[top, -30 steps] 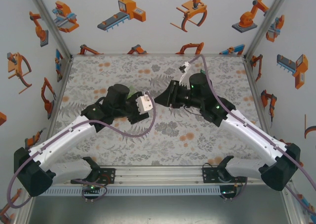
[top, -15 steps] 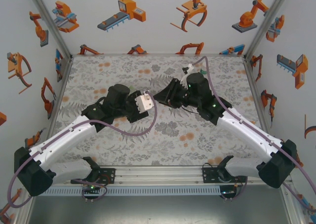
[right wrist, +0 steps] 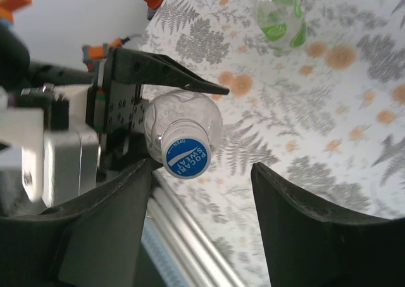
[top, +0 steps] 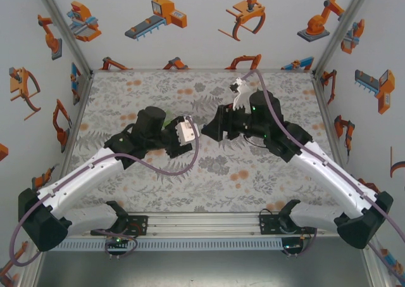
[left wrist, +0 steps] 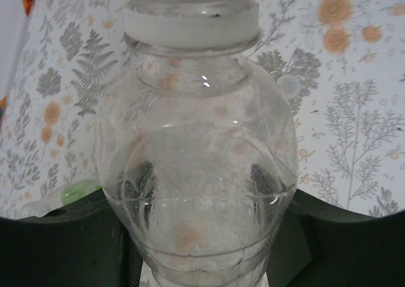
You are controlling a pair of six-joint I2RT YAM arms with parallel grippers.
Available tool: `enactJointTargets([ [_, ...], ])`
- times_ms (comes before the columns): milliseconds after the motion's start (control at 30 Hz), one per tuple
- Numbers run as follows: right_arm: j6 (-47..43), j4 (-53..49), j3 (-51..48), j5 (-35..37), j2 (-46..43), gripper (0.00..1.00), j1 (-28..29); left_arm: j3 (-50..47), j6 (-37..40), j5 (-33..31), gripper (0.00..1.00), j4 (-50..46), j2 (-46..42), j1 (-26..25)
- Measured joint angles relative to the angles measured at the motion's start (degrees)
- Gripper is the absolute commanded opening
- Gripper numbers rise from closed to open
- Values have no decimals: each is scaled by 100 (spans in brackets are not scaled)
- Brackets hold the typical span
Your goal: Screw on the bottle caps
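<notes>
My left gripper (left wrist: 202, 246) is clenched on the clear bottle (left wrist: 196, 166), its black fingers pressing the rounded, moulded belly from both sides; the plastic is thin, glossy and see-through, so the fern-and-flower print of the desk (left wrist: 354, 128) shows through it; a thicker, milky ring circles the neck. The bottle hangs above the middle of the desk, its neck pointing toward my right gripper (right wrist: 202, 173); the small round cap (right wrist: 186, 156) sits on its mouth, its flat blue top printed in white. My right gripper is released; its two broad, matte black fingers stand wide apart on either side of the cap and touch neither cap nor bottle. Farther off on the cloth rests the squat green bottle (right wrist: 280, 18), translucent and bulbous.
</notes>
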Motion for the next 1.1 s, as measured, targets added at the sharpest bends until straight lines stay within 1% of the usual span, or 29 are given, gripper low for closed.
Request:
enactJointTargets([
  [100, -1051, -116, 0, -256, -315, 55, 0, 90, 46, 474, 1, -151, 63, 0],
  [300, -3670, -732, 13, -1300, -935, 55, 0, 428, 240, 1460, 0, -699, 380, -2],
  [433, -5171, -1453, 186, -1786, -957, 55, 0, 870, 411, 1893, 0, -1272, 815, -37],
  [533, -5998, -1862, 321, -2004, -857, 55, 0, 992, 492, 2103, 0, -1539, 1001, -76],
  [633, -6579, -2103, 356, -2199, -754, 55, 0, 994, 533, 2271, 0, -1738, 1045, -94],
  [733, -6887, -2184, 356, -2302, -656, 56, 0, 994, 584, 2406, 0, -1871, 1045, -107],
  [900, -7099, -2157, 356, -2426, -581, 58, 9, 1001, 612, 2557, 0, -1956, 1047, -118],
  [1100, -7187, -2031, 356, -2599, -481, 54, 76, 1005, 612, 2667, 0, -1982, 1062, -142],
])
